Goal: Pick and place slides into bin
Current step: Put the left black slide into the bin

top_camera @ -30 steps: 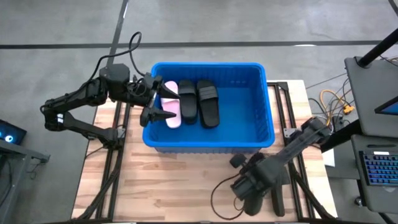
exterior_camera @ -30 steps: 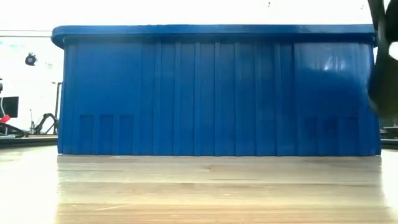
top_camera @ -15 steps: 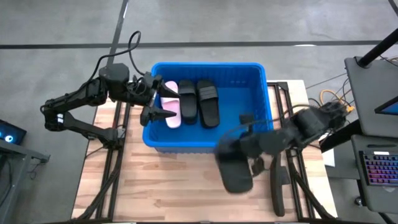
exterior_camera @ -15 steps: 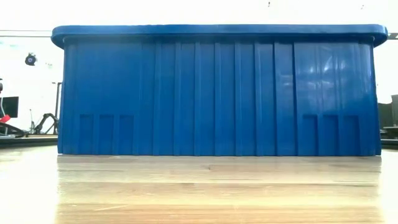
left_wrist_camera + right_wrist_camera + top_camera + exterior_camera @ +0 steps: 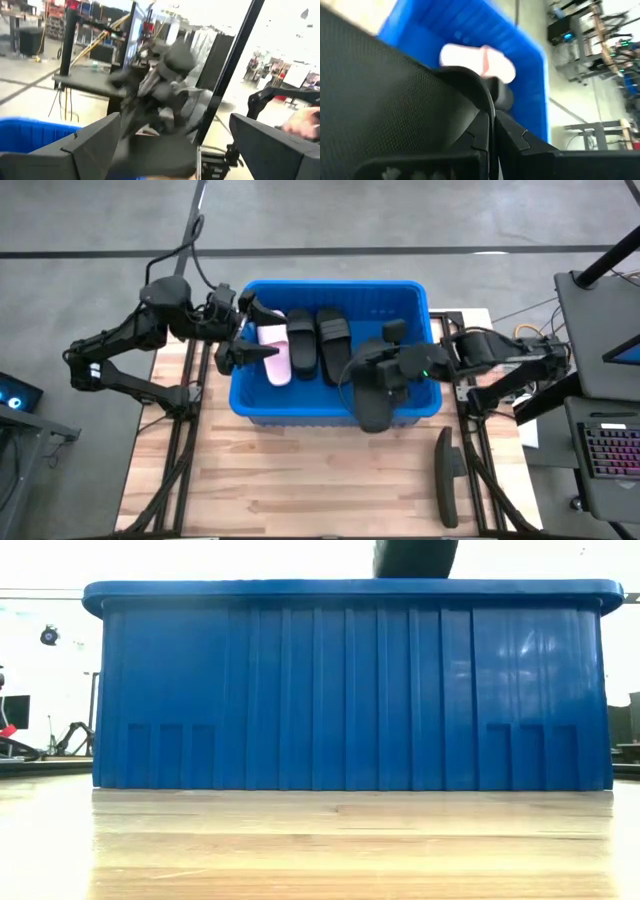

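The blue bin point(image 5: 410, 310) stands at the table's far middle; its near wall fills the low view point(image 5: 350, 690). In it lie a pale pink slide point(image 5: 275, 352) and two black slides point(image 5: 302, 345) point(image 5: 335, 345), soles down. My right gripper point(image 5: 385, 372) is shut on another black slide point(image 5: 374, 405) above the bin's near wall; this slide shows above the rim in the low view point(image 5: 415, 555). My left gripper point(image 5: 248, 330) is open and empty over the bin's left rim, beside the pink slide. My right gripper holds the black slide by its far part point(image 5: 372, 378), slanting down from the table's right, fingers across it. The slide is lifted clear, its length running over the bin's near wall. In the right wrist view its textured surface point(image 5: 380, 100) hides the place of contact.
One more black slide point(image 5: 447, 478) lies on the wooden table at the near right. A desk with a keyboard point(image 5: 610, 450) stands beyond the table's right edge. Bare table lies in front of the bin point(image 5: 290, 480).
My right gripper has lifted the black slide from the table's near right, gone up and toward the far edge and left, and now holds it over the bin's near wall. My left arm has risen a little.
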